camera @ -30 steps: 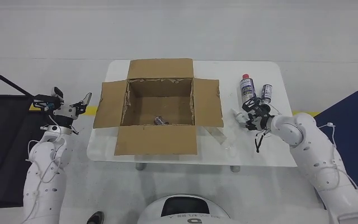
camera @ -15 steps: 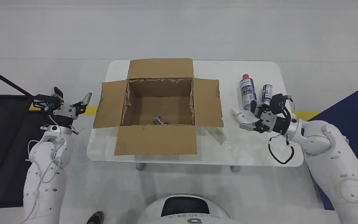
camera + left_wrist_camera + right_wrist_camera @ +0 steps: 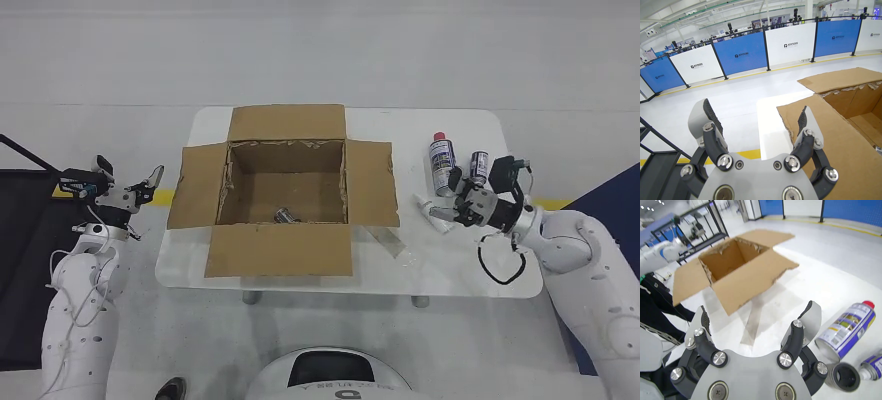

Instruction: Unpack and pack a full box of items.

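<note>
right tool [image 3: 757, 308]: spread, empty | left tool [image 3: 755, 106]: spread, empty, off the desk [image 3: 450, 270], near the box [image 3: 280, 250] | small item [image 3: 286, 214] lies on the box floor, ahead of your right tool and about as far from your left | spray can [image 3: 848, 328] lies flat just beside the right tool, base nearest, cap pointing away

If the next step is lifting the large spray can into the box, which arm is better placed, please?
Right, probably: the right hand, open, hovers beside the large spray can, while the left hand is across the box from it.
</note>
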`<state>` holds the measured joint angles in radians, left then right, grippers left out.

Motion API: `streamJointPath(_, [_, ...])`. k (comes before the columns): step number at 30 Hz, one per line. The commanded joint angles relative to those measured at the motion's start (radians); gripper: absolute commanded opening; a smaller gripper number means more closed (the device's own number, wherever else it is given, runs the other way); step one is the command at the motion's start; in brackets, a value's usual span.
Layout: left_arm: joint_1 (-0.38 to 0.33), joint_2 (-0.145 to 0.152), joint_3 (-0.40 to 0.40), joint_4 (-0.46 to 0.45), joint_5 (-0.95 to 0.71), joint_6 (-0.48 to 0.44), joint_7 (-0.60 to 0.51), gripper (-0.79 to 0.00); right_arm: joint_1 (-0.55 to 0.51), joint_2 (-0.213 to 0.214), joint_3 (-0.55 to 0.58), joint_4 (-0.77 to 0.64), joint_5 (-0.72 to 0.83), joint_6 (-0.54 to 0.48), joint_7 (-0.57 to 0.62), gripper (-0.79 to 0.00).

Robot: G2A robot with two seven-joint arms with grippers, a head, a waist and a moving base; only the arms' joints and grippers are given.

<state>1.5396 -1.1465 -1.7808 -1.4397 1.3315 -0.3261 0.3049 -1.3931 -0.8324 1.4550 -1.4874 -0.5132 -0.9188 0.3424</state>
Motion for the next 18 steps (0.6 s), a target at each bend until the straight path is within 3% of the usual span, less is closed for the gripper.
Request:
streamJointPath(1, [0.0, 0.0, 0.0, 0.0, 0.0, 0.0, 0.0, 0.0, 0.04, -0.005, -0.028, 0.016, 0.0, 0.025, 0.013, 0.0])
streamJointPath(7, [0.0, 0.0, 0.0, 0.0, 0.0, 0.0, 0.0, 0.0, 0.103, -0.019, -0.083, 0.038, 0.011, 0.065, 0.011, 0.0])
streamJointPath(12, [0.0, 0.0, 0.0, 0.0, 0.0, 0.0, 0.0, 0.0, 0.095, -0.029, -0.087, 0.006, -0.003, 0.093, -0.076, 0.0])
streamJointPath(18, [0.0, 0.0, 0.0, 0.0, 0.0, 0.0, 0.0, 0.0, 0.095, -0.029, -0.087, 0.006, -0.003, 0.093, -0.076, 0.0])
